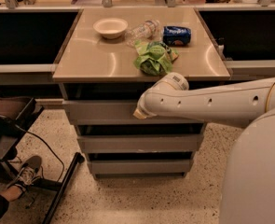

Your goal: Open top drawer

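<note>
The top drawer is the widest grey front of the cabinet, just under the tan tabletop. It stands out slightly further than the two narrower drawer fronts below it. My white arm reaches in from the right across the drawer front. My gripper is at the middle of the top drawer's front, its pale tip against or just in front of the grey face. The right half of the drawer front is hidden behind my arm.
On the tabletop are a white bowl, a clear plastic bottle, a blue can and a green bag near the front edge. A black chair base and a person's shoe are at the lower left. Dark counters flank the cabinet.
</note>
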Motion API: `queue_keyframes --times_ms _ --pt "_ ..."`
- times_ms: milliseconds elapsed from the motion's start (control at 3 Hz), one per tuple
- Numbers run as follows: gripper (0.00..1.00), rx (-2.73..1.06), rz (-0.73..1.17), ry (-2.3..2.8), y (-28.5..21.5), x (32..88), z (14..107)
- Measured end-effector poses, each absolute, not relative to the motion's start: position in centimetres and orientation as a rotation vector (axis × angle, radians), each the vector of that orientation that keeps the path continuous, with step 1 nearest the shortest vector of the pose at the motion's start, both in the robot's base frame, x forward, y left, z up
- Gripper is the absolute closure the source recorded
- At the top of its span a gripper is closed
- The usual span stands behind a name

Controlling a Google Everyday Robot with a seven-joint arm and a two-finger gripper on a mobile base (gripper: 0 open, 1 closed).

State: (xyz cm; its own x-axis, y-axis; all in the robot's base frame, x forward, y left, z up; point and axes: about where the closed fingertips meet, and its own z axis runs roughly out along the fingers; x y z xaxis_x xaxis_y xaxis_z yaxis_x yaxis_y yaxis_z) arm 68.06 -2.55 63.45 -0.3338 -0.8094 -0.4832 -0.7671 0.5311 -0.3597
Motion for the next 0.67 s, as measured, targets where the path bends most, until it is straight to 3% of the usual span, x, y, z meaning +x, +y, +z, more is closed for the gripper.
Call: queue_keyframes --times_ms 333,667 --pt "0.88 -1.272 -0.088 2.149 -2.68 68.10 64.35" --pt "1.00 -1.272 -0.088 2.149 -2.80 68.13 64.73"
